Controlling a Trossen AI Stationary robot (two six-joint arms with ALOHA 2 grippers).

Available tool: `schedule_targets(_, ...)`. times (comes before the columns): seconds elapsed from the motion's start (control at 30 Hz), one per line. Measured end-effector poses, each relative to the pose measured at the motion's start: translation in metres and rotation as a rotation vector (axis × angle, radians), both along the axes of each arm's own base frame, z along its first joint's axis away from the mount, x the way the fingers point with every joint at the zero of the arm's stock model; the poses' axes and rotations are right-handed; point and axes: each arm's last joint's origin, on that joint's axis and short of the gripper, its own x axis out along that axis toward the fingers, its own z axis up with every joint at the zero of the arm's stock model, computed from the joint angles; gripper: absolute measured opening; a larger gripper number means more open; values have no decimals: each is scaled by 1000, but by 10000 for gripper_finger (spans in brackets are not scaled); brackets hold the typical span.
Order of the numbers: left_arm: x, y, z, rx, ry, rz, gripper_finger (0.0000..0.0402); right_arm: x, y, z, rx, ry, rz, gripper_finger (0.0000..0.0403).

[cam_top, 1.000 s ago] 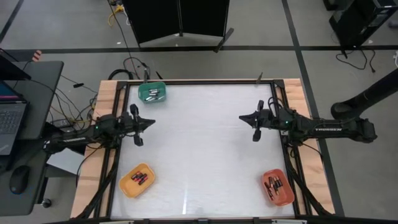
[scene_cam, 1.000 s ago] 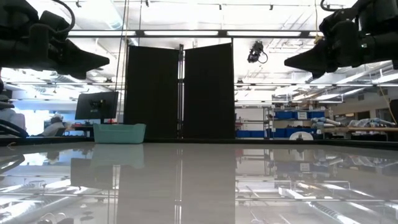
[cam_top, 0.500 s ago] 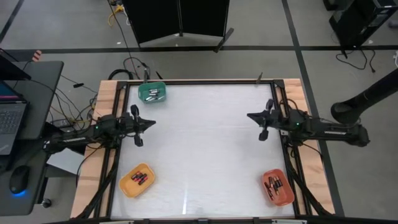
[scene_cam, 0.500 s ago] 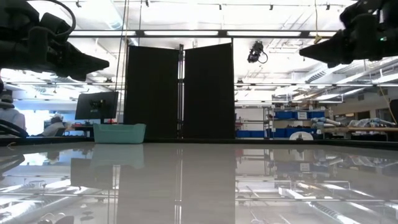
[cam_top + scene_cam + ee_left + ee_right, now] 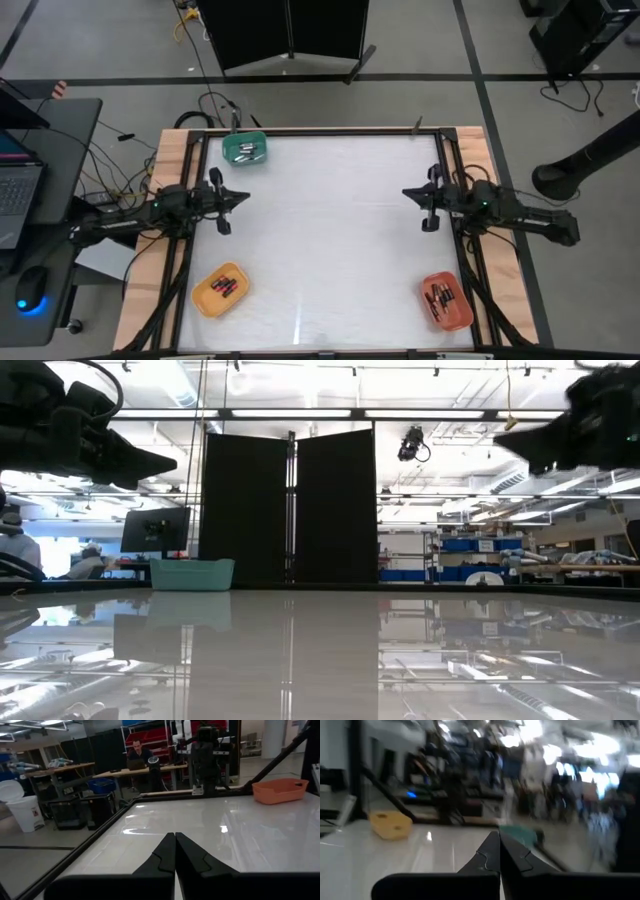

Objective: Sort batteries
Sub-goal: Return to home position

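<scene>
The left gripper [image 5: 243, 195] and right gripper [image 5: 406, 192] hovered, both pressed together, at opposite worktop [image 5: 330, 230] sides. The batteries [image 5: 440, 297] lay, seemingly all, inside the trays [image 5: 205, 298].

Bright overhead strip lights [image 5: 296, 413]; glare, reflections across glossy table [image 5: 300, 660].

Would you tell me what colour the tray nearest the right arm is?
The tray is orange; the high view shows it best.

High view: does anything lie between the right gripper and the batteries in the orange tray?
Nothing visible does: only white tabletop separates the right gripper, shut, from the batteries in the orange tray.
</scene>
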Motion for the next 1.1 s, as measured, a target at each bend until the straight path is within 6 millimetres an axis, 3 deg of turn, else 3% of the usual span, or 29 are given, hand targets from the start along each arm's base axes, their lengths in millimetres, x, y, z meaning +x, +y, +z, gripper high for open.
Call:
schedule_targets(0.17, 0, 0, 0, 0, 0, 12, 11, 0, -9, -11, 118, 95, -130, 4)
schedule_targets(0.53, 0, 1, 1, 0, -6, 34, 11, -3, -15, -12, 117, 93, -310, 10)
schedule_targets(0.8, 0, 1, 1, -2, -8, 34, 11, -3, -15, -12, 60, 112, -337, 37)
schedule_targets(1.1, 0, 1, 1, 0, -7, 34, 11, -3, -15, -12, 59, 112, -337, 35)
